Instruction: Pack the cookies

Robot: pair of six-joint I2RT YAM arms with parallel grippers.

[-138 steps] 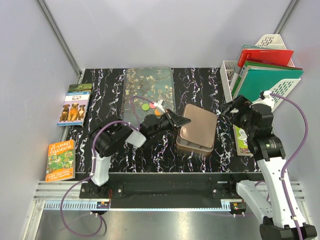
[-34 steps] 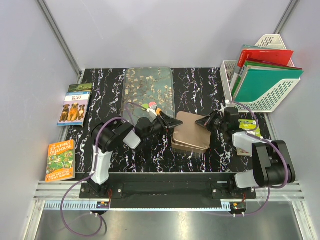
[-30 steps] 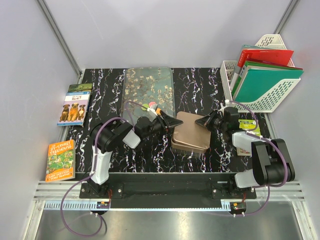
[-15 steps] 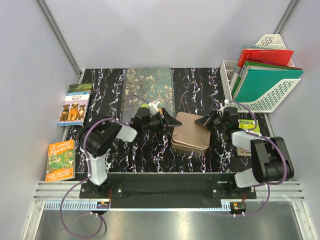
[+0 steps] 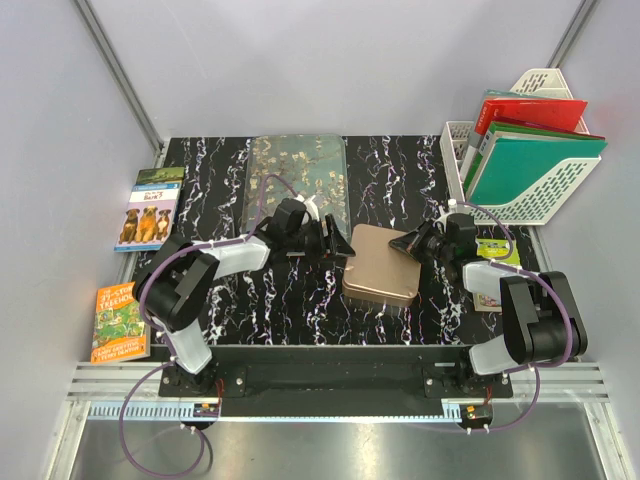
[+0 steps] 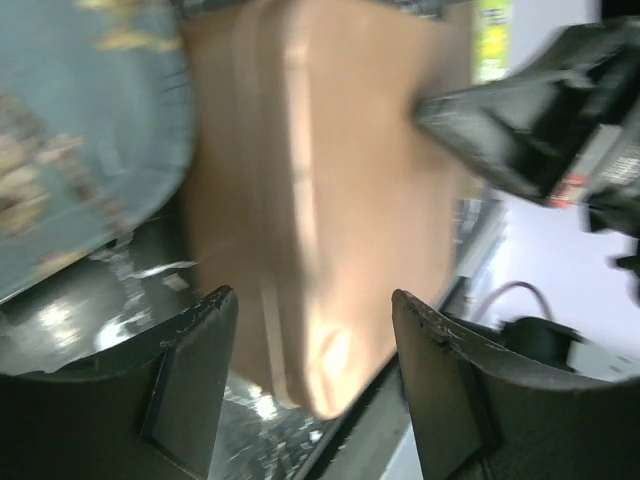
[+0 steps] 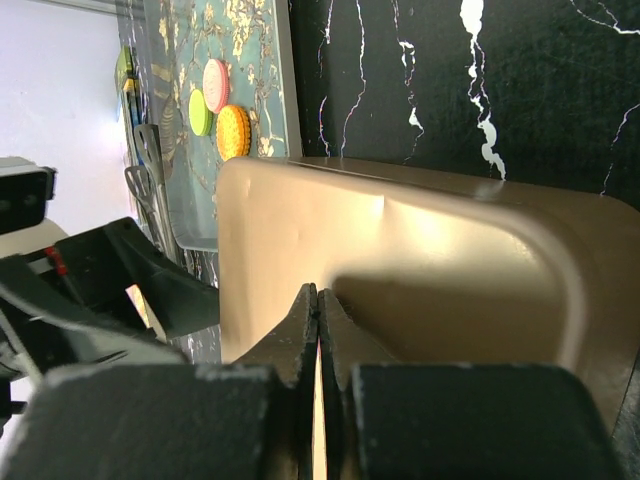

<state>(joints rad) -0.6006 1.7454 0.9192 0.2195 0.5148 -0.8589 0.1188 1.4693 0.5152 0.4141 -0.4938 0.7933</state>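
Note:
Three cookies, pink [image 7: 216, 85], green [image 7: 200, 112] and orange [image 7: 233, 132], lie on the floral tray [image 7: 240, 40] in the right wrist view. From above the left arm hides them. The rose-gold tin [image 5: 385, 265] sits mid-table with its lid [image 7: 420, 260] on. My left gripper [image 5: 335, 243] is open by the tin's far left corner; the left wrist view shows the blurred tin [image 6: 320, 180] ahead of my left gripper [image 6: 312, 297], with nothing between its fingers. My right gripper [image 5: 402, 243] is shut and empty. Its tips sit over the lid, as my right gripper [image 7: 318, 292] shows close up.
The floral tray [image 5: 297, 170] lies at the back, left of centre. Three books [image 5: 148, 208] [image 5: 120, 320] sit off the table's left edge. A white file rack [image 5: 530, 140] with folders stands back right. A green booklet [image 5: 495, 268] lies under the right arm.
The left arm has swung its elbow out to the left and its gripper has drawn back a little from the tin, opening more than halfway. The tin now looks flat and closed. The right gripper has come down to the tin and shut.

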